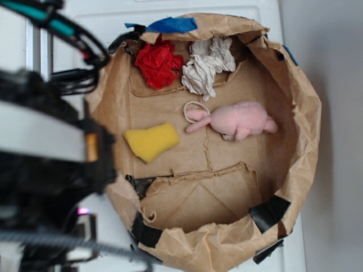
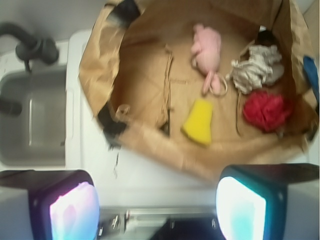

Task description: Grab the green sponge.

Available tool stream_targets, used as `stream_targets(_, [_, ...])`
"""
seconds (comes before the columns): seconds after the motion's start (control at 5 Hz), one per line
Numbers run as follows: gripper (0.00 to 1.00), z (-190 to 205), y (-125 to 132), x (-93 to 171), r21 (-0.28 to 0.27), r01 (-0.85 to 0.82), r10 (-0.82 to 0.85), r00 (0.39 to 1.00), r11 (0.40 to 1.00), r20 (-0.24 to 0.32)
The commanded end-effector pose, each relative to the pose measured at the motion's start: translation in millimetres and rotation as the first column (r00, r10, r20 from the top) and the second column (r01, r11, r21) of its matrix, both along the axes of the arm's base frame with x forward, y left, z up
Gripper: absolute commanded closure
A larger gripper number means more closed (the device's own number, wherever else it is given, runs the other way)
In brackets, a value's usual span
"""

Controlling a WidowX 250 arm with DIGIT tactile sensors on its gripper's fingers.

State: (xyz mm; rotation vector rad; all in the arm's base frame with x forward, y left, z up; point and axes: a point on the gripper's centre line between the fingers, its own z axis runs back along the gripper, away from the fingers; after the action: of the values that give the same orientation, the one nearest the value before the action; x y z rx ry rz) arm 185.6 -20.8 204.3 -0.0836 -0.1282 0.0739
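The green sponge [image 1: 151, 141] is really a yellow foam wedge. It lies flat on the floor of the brown paper basin [image 1: 300, 113], near its left wall. In the wrist view the sponge [image 2: 198, 121] sits below the pink bunny, just inside the near wall. My gripper [image 2: 157, 210] hangs outside the basin over the white counter, well short of the sponge. Its two glowing pads [image 2: 75, 212] stand far apart and nothing is between them. In the exterior view the dark, blurred arm [image 1: 45, 147] shows at the left; a finger with its glowing pink pad shows at the lower left.
Inside the basin also lie a pink plush bunny [image 1: 238, 120], a red fabric wad [image 1: 157, 62] and an off-white rag bundle [image 1: 207, 63]. The basin's crumpled paper wall [image 2: 165, 150] rises between gripper and sponge. A metal sink [image 2: 35, 120] with a dark faucet [image 2: 30, 45] is at the left.
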Motion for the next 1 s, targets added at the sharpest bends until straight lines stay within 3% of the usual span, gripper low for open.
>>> stream_targets(0.0, [0.0, -37.0, 25.9, 21.1, 0.022, 0.017, -0.018, 1.0, 1.0, 0.011])
stream_targets(0.4, [0.0, -94.4, 43.6, 33.5, -0.048, -0.027, 0.025, 0.998, 0.998, -0.05])
stream_targets(0.8, [0.0, -142.9, 30.0, 30.8, -0.103, -0.069, 0.06, 0.995, 0.992, -0.083])
